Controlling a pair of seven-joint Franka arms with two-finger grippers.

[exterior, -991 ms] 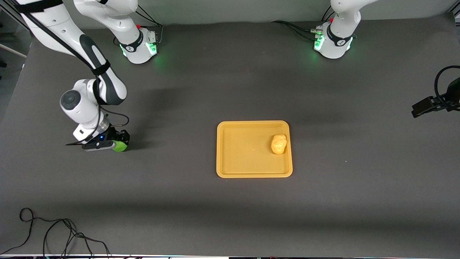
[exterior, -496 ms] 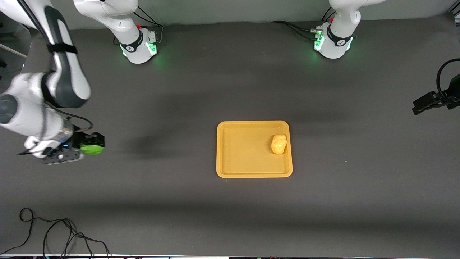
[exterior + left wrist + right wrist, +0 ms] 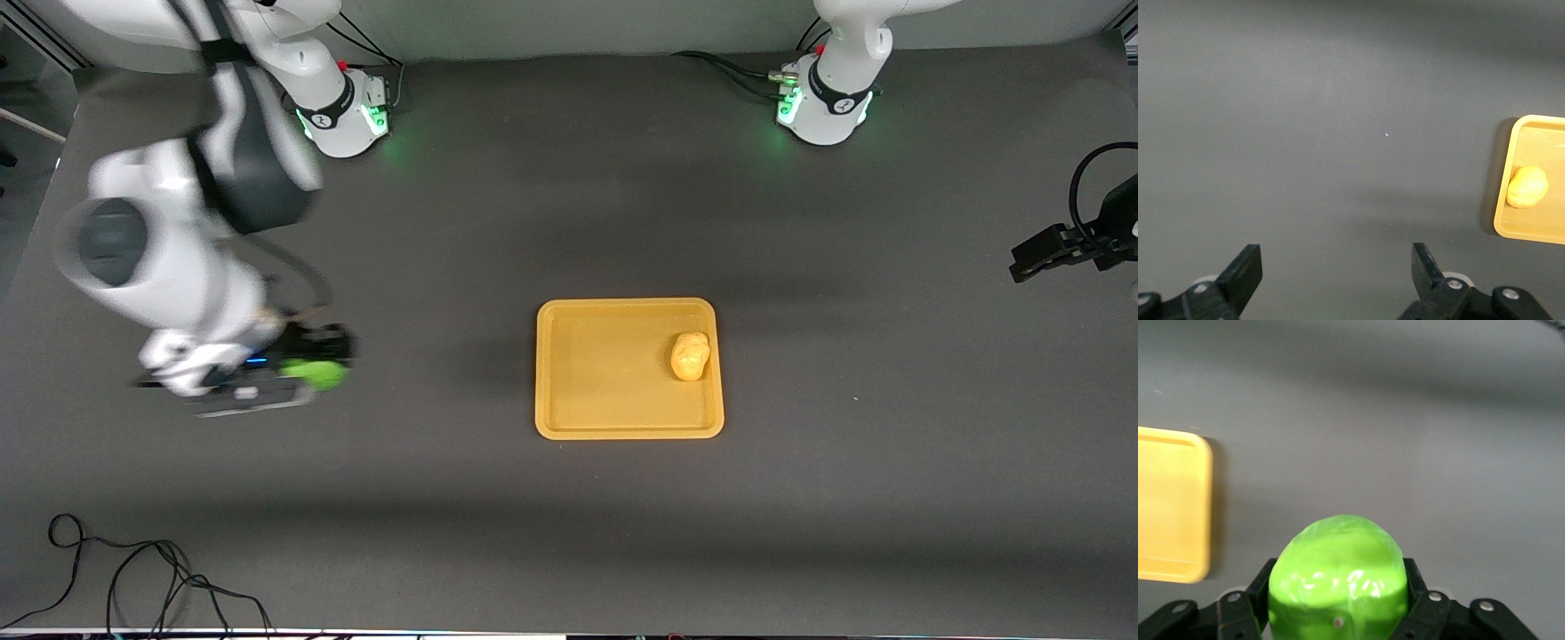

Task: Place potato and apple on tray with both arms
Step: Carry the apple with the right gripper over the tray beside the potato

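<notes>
The green apple (image 3: 318,373) is held up in the air over bare table, between the tray and the right arm's end of the table. My right gripper (image 3: 307,366) is shut on it; in the right wrist view the apple (image 3: 1338,570) fills the gap between the black fingers (image 3: 1262,584). The orange-yellow tray (image 3: 605,391) lies mid-table, with the yellow-tan potato (image 3: 690,356) in it by the rim toward the left arm's end. My left gripper (image 3: 1056,252) hangs open and empty over that end of the table; its wrist view shows the fingertips (image 3: 1248,267) wide apart, plus the potato (image 3: 1527,187) and tray (image 3: 1538,233).
The table is a dark grey mat. A loose black cable (image 3: 133,573) lies near the front edge at the right arm's end. Both arm bases (image 3: 342,111) stand along the edge farthest from the front camera.
My right arm has lifted the apple off the table, swung it outward, then brought it back toward the tray, higher up. The left gripper has barely shifted.
</notes>
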